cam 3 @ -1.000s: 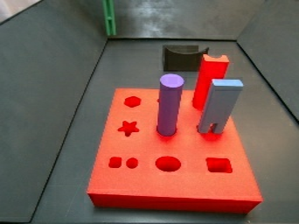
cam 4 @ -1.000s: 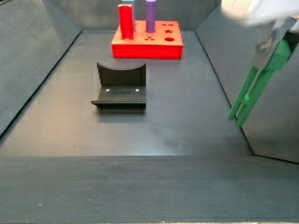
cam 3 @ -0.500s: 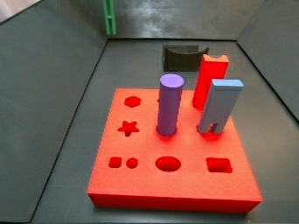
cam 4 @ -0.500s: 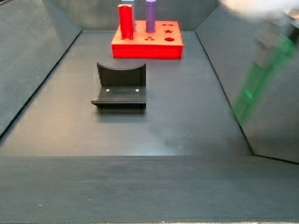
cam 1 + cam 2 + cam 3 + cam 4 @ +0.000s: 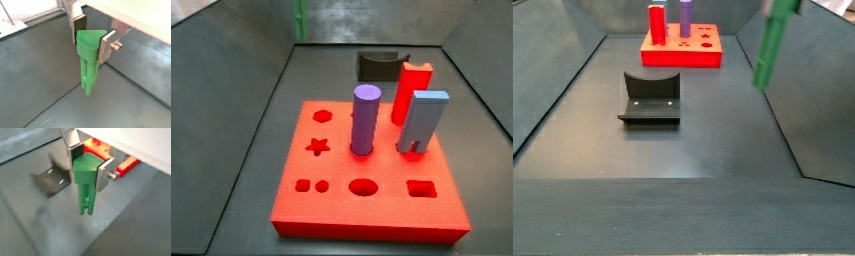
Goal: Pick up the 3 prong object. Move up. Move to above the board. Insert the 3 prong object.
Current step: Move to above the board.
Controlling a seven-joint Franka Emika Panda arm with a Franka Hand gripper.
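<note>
My gripper is shut on the wide top end of the 3 prong object, a slender bright green peg that hangs upright with its thin prongs down. Both wrist views show the grip on the peg. In a side view the peg hangs in the air to the right of the board, well above the floor. The board is a flat red slab with shaped holes. A strip of it shows behind the fingers in a wrist view.
On the board stand a purple cylinder, a tall red block and a light blue block. The black fixture stands on the dark floor between the board and the near edge. Grey walls slope up on both sides.
The peg has moved with my gripper, left and up in the side view, away from the right wall and nearer the board. The pieces on the board have not moved.
</note>
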